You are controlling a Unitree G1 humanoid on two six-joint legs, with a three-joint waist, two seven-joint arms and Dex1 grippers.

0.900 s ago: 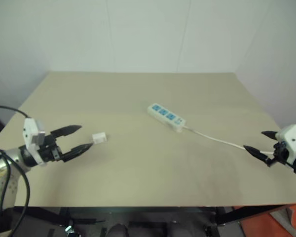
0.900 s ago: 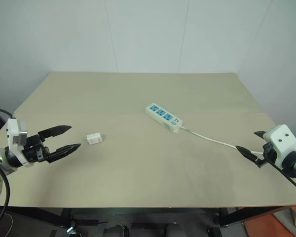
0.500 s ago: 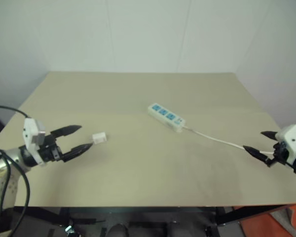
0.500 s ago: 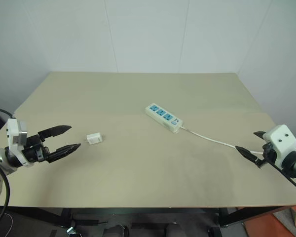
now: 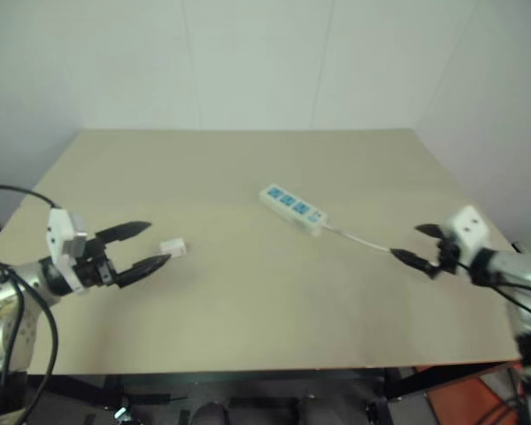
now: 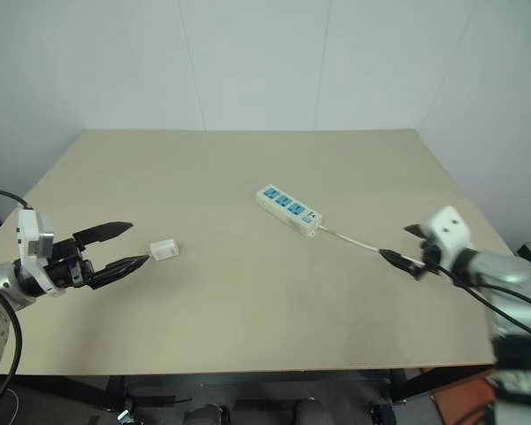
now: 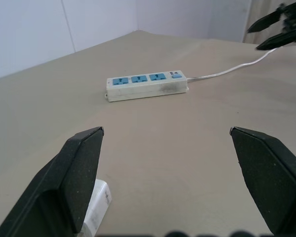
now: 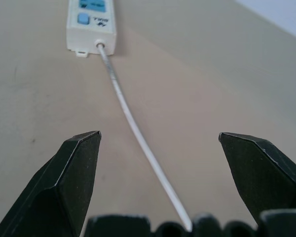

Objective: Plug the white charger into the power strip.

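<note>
Head views: two eyes of one stereo pair, high above the table [image 6: 248, 319], facing forward and down, far off.
Left wrist view: low, close, looking between its fingers toward the power strip [image 7: 147, 87].
Right wrist view: low, very close, along the cable [image 8: 133, 131].
Shared: strip and cable.

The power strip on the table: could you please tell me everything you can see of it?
The long white rectangular plastic power strip lies flat near the middle of the beige table, set at a slant. Its top carries three blue sockets in a row and a small blue switch at the cable end. A thin white cable leaves that end and runs across the table between the open fingers of the right gripper. Nothing is plugged in, and nothing else touches it.
</note>
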